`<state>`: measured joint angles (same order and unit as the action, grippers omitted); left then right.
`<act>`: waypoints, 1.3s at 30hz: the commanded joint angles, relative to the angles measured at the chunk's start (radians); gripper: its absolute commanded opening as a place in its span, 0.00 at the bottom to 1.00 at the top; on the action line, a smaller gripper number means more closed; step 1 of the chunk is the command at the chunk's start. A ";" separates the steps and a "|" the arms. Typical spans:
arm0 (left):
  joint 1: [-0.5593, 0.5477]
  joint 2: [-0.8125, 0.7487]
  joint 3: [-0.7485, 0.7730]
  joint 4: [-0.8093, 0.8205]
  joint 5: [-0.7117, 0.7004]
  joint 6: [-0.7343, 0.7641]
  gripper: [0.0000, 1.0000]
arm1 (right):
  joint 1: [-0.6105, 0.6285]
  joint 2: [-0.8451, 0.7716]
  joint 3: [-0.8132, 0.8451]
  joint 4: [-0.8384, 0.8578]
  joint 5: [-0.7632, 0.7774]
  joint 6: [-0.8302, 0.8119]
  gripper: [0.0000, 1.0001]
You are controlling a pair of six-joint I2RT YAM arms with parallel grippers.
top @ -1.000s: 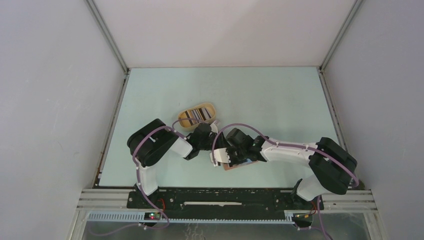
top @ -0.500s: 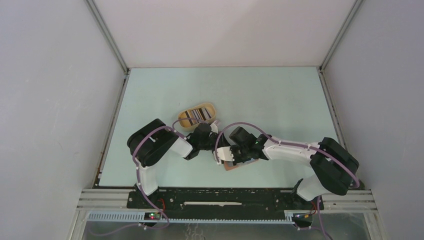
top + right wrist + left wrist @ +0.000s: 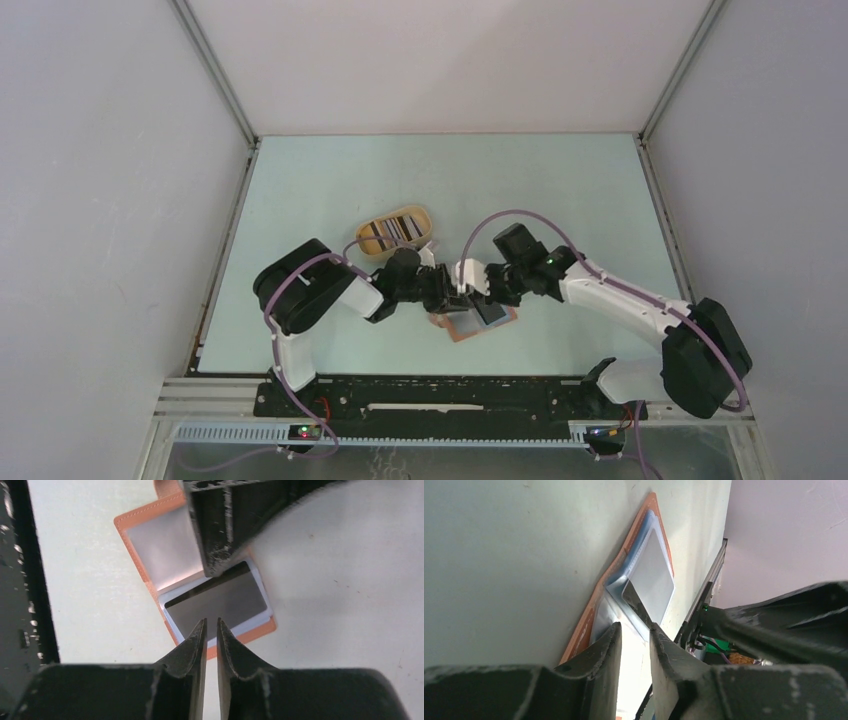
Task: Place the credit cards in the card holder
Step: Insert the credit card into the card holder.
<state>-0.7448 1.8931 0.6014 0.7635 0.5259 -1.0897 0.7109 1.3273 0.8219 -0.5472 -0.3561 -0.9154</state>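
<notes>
The card holder [image 3: 478, 325] lies open and flat on the table [image 3: 560, 200] near the front edge, right between the two arms. A dark card [image 3: 215, 600] sits on its lower half over some white layers. I can't tell if it's actually inside a pocket or just resting on top.

The right fingers [image 3: 211, 622] are pinched nearly together with nothing between them, hovering over the card's near edge. The left fingers [image 3: 635, 629] come in low at the fold. There's only a narrow gap between them, and I honestly can't tell if they're pinching a clear sleeve or just pressing down.

Stuff that could go wrong, imo:
- If the card is only resting there, a nudge from either arm slides it off.
- If the left arm lets up, the holder could flop shut or skate on the table.
- The two sets of fingers are super close, so a bump seems likely.

More cards wait in the oval tray [image 3: 400, 209].
</notes>
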 commanded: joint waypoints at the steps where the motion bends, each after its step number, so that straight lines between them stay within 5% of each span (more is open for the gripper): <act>1: 0.000 -0.069 -0.044 0.081 -0.026 0.046 0.33 | -0.094 -0.058 0.076 -0.110 -0.218 0.081 0.22; 5: 0.000 -0.108 -0.067 0.099 -0.070 0.092 0.28 | -0.171 -0.042 0.099 -0.124 -0.304 0.158 0.26; 12: -0.005 -0.082 -0.053 0.093 -0.095 0.112 0.04 | -0.258 0.187 0.220 -0.226 -0.300 0.287 0.25; 19: -0.016 -0.073 -0.023 0.030 -0.110 0.137 0.01 | -0.253 0.242 0.226 -0.205 -0.299 0.312 0.20; 31: -0.018 -0.078 -0.040 -0.031 -0.198 0.124 0.00 | -0.021 0.307 0.217 0.015 -0.145 0.446 0.00; 39: -0.018 -0.070 -0.043 -0.035 -0.203 0.116 0.00 | 0.028 0.358 0.221 0.028 -0.020 0.428 0.00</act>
<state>-0.7574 1.8236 0.5514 0.7433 0.3531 -0.9867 0.7097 1.6909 1.0222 -0.5556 -0.4522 -0.4961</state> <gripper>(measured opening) 0.005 0.007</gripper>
